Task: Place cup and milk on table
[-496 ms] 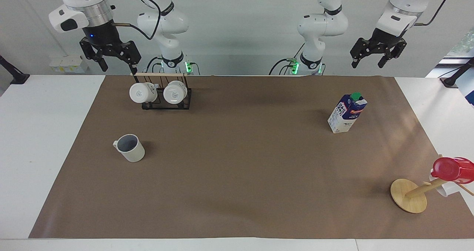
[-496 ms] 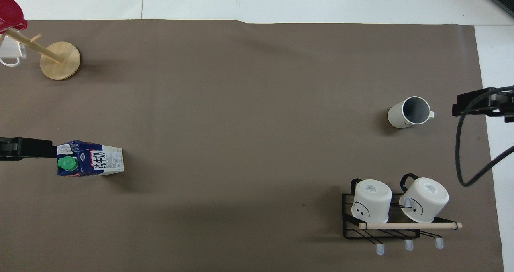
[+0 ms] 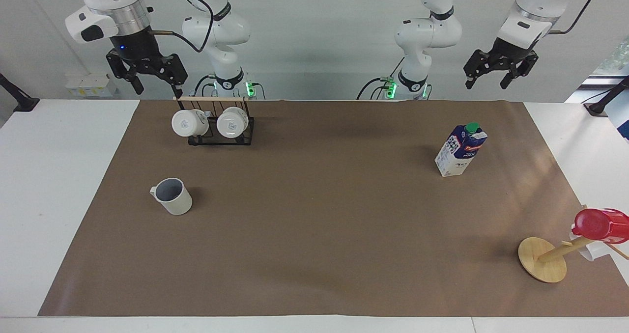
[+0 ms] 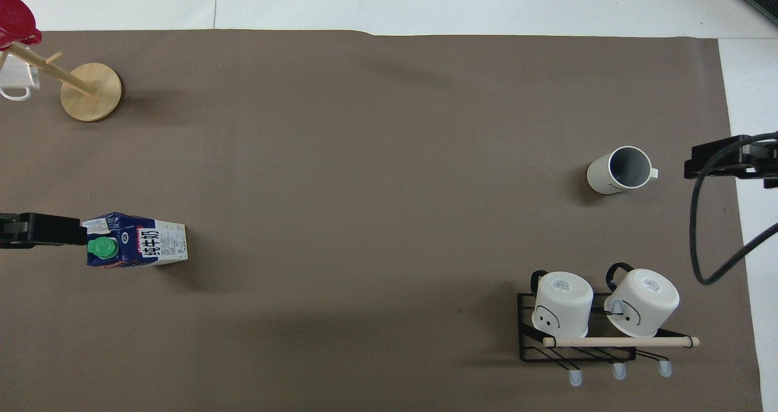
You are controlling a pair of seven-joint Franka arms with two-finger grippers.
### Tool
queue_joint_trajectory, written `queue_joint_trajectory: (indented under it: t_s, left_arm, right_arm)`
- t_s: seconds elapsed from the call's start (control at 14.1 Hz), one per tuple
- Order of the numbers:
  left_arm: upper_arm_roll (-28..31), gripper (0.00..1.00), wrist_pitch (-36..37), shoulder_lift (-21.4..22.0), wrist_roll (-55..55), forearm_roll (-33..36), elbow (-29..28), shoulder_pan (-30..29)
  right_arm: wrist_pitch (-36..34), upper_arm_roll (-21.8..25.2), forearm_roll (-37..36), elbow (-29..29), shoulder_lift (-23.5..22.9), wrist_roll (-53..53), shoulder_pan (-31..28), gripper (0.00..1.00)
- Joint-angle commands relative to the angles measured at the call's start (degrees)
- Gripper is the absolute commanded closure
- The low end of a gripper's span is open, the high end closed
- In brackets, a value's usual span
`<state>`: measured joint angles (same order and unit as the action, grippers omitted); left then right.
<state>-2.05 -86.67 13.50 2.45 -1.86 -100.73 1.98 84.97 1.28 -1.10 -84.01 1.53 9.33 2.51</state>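
Note:
The cup [image 3: 173, 196] is a cream-white mug with a grey-blue inside. It stands upright on the brown mat [image 3: 319, 225] of the table [image 3: 59, 176], toward the right arm's end, and also shows in the overhead view [image 4: 620, 169]. The milk [image 3: 460, 150] is a white and dark-blue carton with a green cap. It stands upright on the mat toward the left arm's end and also shows from overhead [image 4: 137, 247]. My right gripper [image 3: 156, 86] is open and empty, raised over the mat's edge beside the mug rack. My left gripper [image 3: 487, 83] is open and empty, raised high and clear of the carton.
A black wire rack [image 3: 221, 139] holds two white mugs at the robots' edge of the mat, nearer to the robots than the cup. A wooden mug tree [image 3: 543, 259] carries a shiny red cup [image 3: 602, 225] at the left arm's end, farther from the robots than the carton.
Both grippers have stayed almost still, the left one moving slightly. The cup and the carton have not moved.

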Motion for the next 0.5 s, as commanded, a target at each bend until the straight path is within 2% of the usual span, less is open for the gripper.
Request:
queue_joint_trajectory:
  t_s: [0.0, 0.42]
  left_arm:
    - [-0.24, 0.00, 1.50, 0.21, 0.45, 0.54, 0.80, -0.49]
    - [-0.06, 0.00, 1.07, 0.47, 0.18, 0.46, 0.01, -1.72]
  right_arm:
    - [-0.51, -0.05, 1.19, -0.72, 0.84, -1.25, -0.67, 0.00]
    - [-0.51, -0.13, 1.19, -0.80, 0.84, -1.25, -0.66, 0.00]
